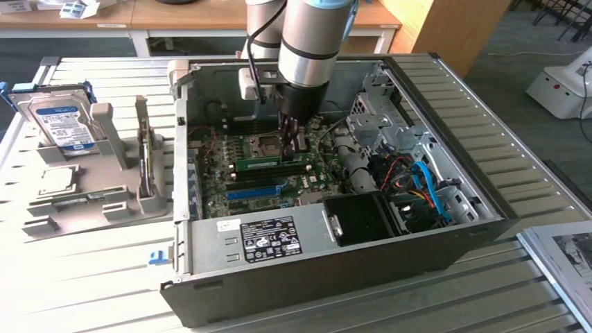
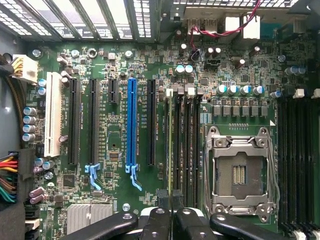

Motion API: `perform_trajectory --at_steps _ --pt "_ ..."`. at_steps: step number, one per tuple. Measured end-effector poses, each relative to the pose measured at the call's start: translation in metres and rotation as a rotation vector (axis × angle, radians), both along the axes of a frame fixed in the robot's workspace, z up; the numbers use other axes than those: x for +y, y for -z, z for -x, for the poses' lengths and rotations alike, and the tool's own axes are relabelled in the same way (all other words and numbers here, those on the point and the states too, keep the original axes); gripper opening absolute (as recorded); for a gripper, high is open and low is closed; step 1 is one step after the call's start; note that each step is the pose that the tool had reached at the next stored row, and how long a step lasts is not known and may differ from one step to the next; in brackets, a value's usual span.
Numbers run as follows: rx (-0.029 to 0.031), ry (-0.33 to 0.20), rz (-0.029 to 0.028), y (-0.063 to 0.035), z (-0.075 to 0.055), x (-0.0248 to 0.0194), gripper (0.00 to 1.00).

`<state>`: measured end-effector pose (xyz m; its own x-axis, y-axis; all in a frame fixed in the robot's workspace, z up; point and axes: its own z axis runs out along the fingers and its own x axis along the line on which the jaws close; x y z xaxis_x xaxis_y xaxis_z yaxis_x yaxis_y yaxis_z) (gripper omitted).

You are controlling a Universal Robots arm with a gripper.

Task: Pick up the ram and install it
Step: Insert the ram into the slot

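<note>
The ram (image 1: 259,164) is a slim green strip standing on its long edge among the black memory slots (image 2: 185,145), beside the CPU socket (image 2: 240,170) inside the open computer case (image 1: 370,263). In the wrist view the ram (image 2: 170,145) shows edge-on as a thin greenish line running away from my fingertips. My gripper (image 1: 296,154) reaches straight down into the case and is shut on the ram near one end, and in the wrist view the gripper (image 2: 171,200) has its black fingers pressed together on the strip. Whether the ram is fully seated in its slot I cannot tell.
A long blue slot (image 2: 131,125) and several black slots lie beside the memory slots. A black fan shroud (image 1: 365,215) and a bundle of cables (image 1: 425,187) fill the case on the exterior view's right. A grey holder (image 1: 102,194) with a hard drive (image 1: 60,125) stands outside the case.
</note>
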<state>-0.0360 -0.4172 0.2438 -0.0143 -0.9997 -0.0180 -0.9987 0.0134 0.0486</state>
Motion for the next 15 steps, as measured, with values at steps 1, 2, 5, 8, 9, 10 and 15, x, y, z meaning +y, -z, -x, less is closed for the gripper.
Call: perform_trajectory --at_steps 1,2,5,8,9,10,15 --pt "0.0 0.0 0.0 0.0 -0.0002 0.0 0.12" --pt "0.0 0.0 -0.0001 0.0 -0.0004 0.0 0.12" --pt "0.0 0.0 -0.0001 0.0001 -0.0004 0.0 0.12" --pt "-0.0002 0.0 -0.0005 0.0011 -0.0005 0.0001 0.12" --pt "-0.0001 0.0 -0.0002 0.0016 -0.0005 0.0 0.12" --pt "0.0 0.0 -0.0001 0.0022 -0.0005 0.0 0.12" --pt "0.0 0.0 -0.0001 0.0062 -0.0005 0.0 0.12"
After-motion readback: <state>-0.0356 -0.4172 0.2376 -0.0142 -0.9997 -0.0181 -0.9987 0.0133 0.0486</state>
